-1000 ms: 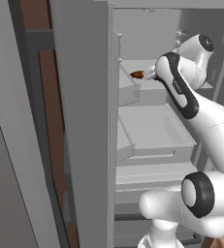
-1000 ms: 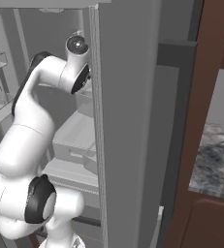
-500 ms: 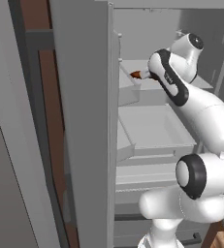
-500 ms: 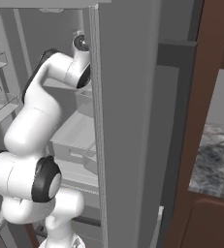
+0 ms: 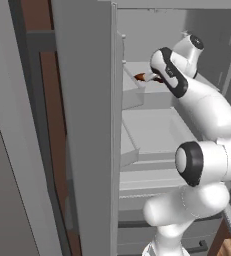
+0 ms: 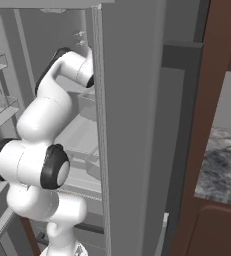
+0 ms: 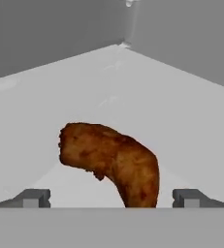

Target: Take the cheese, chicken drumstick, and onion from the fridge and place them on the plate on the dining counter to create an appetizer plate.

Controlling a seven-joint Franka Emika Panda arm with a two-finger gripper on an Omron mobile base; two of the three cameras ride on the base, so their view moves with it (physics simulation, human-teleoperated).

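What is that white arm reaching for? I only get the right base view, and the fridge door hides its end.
Observer: A chicken drumstick, lying on a pale fridge shelf. The hand view looks straight at it.
Visitor: Has it grabbed it yet?
Observer: No. In the hand view the gripper has its jaws wide open, one fingertip either side of the drumstick's near end, with clear gaps.
Visitor: Is anything else on that shelf?
Observer: The hand view shows bare shelf around the drumstick, back to the rear corner. From the left base view, part of the drumstick peeks out on an upper shelf, just beside the arm.
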